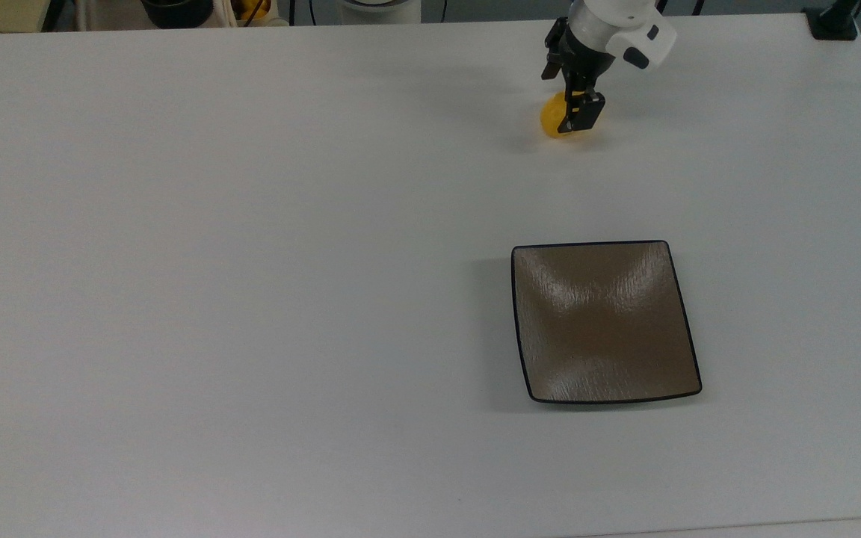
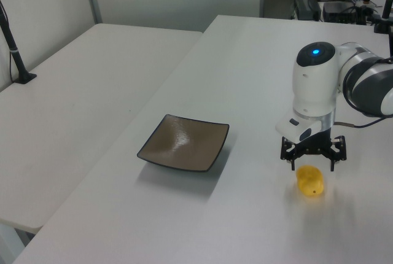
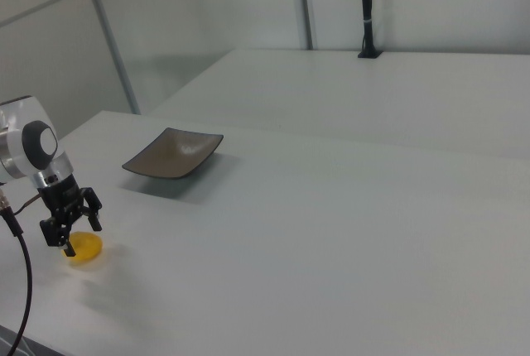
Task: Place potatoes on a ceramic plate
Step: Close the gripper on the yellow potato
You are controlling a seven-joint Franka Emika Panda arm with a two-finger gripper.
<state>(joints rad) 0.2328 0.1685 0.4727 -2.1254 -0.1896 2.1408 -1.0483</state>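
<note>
One potato [image 2: 310, 180] lies on the white table [image 1: 251, 261], well apart from the ceramic plate [image 1: 605, 321]; your gripper [image 2: 313, 156] hangs just above it, jaws spread wide to straddle it, presumably for a grasp; from the top view the jaws cover much of the potato

I see ceramic plate [image 1: 605, 321] – glossy, textured brown glaze, dark rim. Potato [image 2: 310, 181] smooth, waxy yellow. Worktop [image 1: 251, 261] matt white – arm shell glossy plastic.
</note>
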